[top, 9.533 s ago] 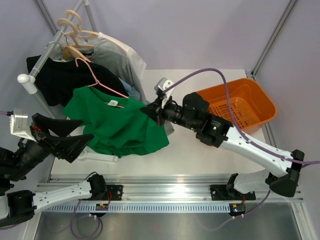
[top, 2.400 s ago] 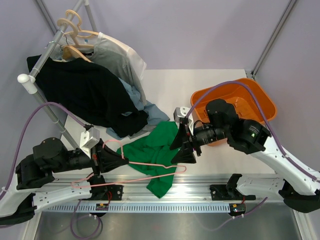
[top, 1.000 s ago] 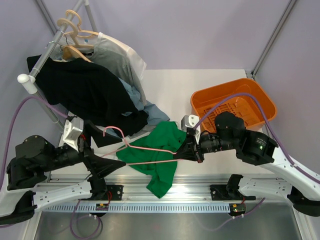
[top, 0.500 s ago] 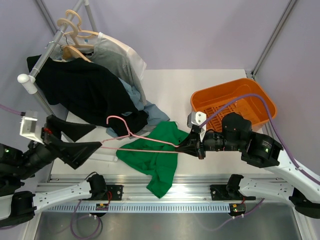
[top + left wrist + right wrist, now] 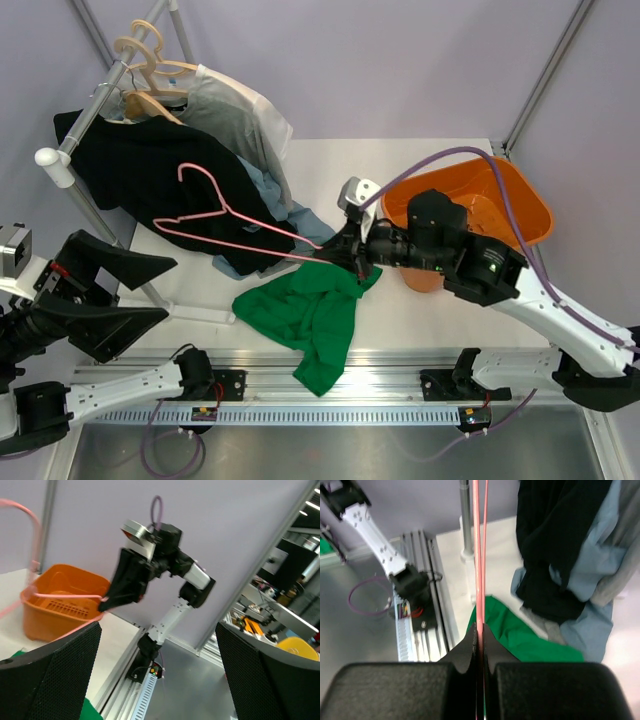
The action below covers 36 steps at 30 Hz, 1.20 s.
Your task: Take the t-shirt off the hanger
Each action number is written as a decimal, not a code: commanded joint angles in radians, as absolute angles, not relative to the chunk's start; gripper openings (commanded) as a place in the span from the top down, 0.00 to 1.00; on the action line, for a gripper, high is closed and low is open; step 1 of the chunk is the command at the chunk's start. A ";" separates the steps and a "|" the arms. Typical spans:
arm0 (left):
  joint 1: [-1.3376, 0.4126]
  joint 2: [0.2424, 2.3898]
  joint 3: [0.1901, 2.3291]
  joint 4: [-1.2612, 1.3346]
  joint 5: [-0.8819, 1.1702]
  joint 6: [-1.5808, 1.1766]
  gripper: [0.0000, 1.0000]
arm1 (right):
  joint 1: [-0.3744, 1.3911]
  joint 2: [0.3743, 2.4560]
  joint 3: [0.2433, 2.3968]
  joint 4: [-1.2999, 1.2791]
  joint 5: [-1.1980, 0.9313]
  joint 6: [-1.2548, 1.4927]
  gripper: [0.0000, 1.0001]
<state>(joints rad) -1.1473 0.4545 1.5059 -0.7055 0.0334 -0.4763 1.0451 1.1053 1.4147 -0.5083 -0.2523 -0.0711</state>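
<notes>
The bright green t-shirt (image 5: 300, 318) lies crumpled on the table, one end hanging over the front edge; it also shows in the right wrist view (image 5: 520, 636). The thin pink hanger (image 5: 225, 215) is bare and held in the air above and left of the shirt, its hook up in front of the black shirt. My right gripper (image 5: 345, 253) is shut on the hanger's right corner; the wire (image 5: 479, 555) runs out between the closed jaws (image 5: 480, 630). My left gripper (image 5: 168, 288) is wide open and empty at the far left, clear of both (image 5: 157, 680).
A clothes rack (image 5: 60, 158) at the back left carries a black shirt (image 5: 150, 175), grey-white shirts (image 5: 240, 115) and beige wooden hangers (image 5: 150, 70). A light blue cloth (image 5: 305, 222) hangs below them. An orange basket (image 5: 515, 205) stands at the right.
My right gripper has moved the hanger back and to the left, away from the shirt. My left gripper let go and drew back to the left. The shirt has stayed on the table.
</notes>
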 commanded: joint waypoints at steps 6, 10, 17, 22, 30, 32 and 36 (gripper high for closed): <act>-1.150 0.522 1.574 -0.673 0.169 -0.495 0.01 | 1.043 1.317 1.669 -0.365 -0.225 -0.057 1.00; -1.150 0.548 1.620 -0.673 0.176 -0.508 0.01 | 1.043 1.452 1.819 -0.371 -0.204 -0.077 1.00; -1.150 0.555 1.631 -0.673 0.169 -0.509 0.01 | 1.042 1.663 2.031 -0.383 -0.123 -0.087 1.00; -1.150 0.549 1.609 -0.673 0.170 -0.492 0.01 | 1.043 1.736 2.066 -0.276 -0.124 -0.074 1.00; -1.150 0.548 1.597 -0.673 0.170 -0.468 0.01 | 1.035 1.914 2.236 -0.301 -0.144 -0.077 1.00; -1.151 0.543 1.594 -0.672 0.169 -0.465 0.01 | 1.034 1.930 2.230 -0.284 -0.144 -0.081 1.00; -1.151 0.540 1.588 -0.673 0.169 -0.457 0.01 | 1.017 1.956 2.207 -0.244 -0.189 -0.066 1.00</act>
